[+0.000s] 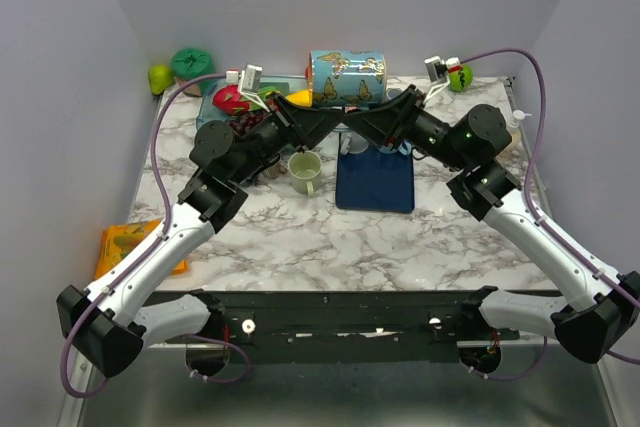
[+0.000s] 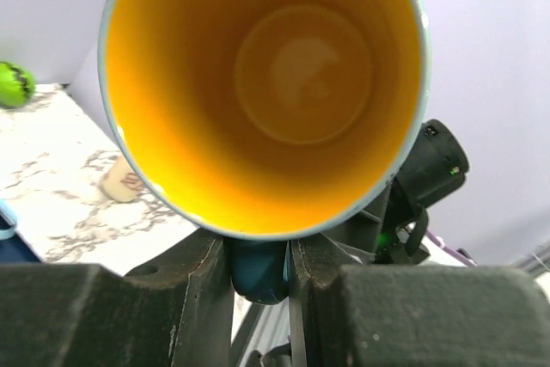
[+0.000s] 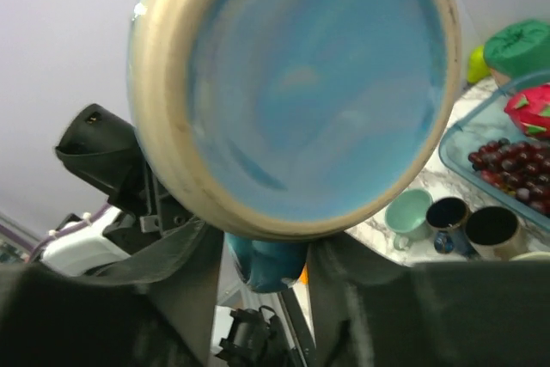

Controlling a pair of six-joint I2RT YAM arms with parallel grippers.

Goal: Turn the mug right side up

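The left gripper (image 2: pixel 258 251) is pinching the mug's teal handle (image 2: pixel 258 274), its camera looking into the yellow inside. The right gripper (image 3: pixel 265 251) is letting go of the same handle, its camera facing the blue base instead. The overhead view is showing the butterfly mug (image 1: pixel 347 77) lying sideways in the air above the table's far edge. A pale green cup (image 1: pixel 305 169) and a blue mat (image 1: pixel 375 185) are sitting below; the crossed arms are hiding the fruit tray (image 1: pixel 215 105) in part.

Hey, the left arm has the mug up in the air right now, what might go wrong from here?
The mug hangs sideways, held by its handle alone; a slip could drop it near the green cup on the table. The left gripper and right gripper crowd that one handle, so uneven turning may twist it loose or make them collide.
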